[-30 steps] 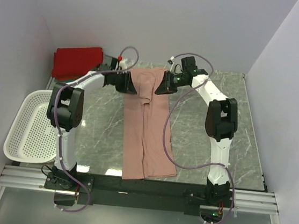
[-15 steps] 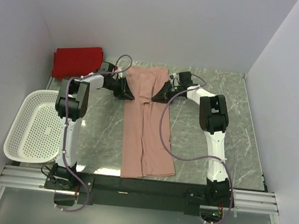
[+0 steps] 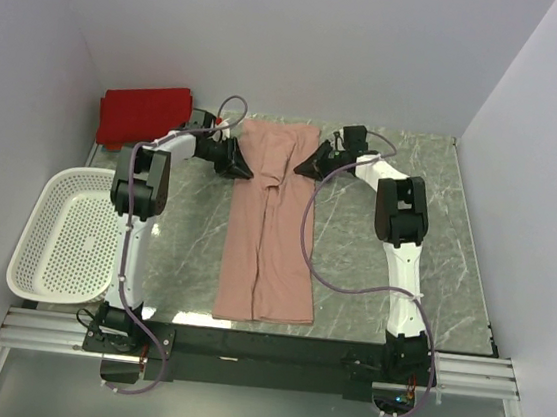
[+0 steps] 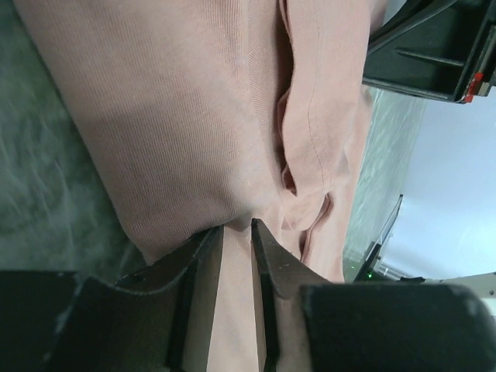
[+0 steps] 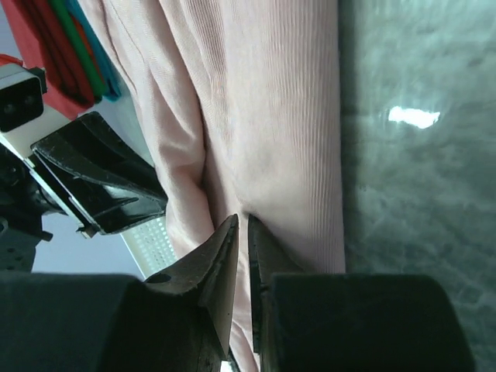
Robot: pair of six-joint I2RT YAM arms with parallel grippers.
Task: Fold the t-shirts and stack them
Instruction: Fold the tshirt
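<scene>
Dusty-pink t-shirt (image 3: 268, 228), grey-green marbled table (image 3: 453, 269), red tee (image 3: 143, 115) (basket (image 3: 64, 234) white, perforated).

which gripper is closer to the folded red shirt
Left. The left gripper grips the pink t-shirt on the side facing the red shirt; the right gripper grips its opposite side.

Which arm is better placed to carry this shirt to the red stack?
Left. The left pincer grips the shirt on the side nearest the red stack; the right pincer holds the opposite side.
</scene>
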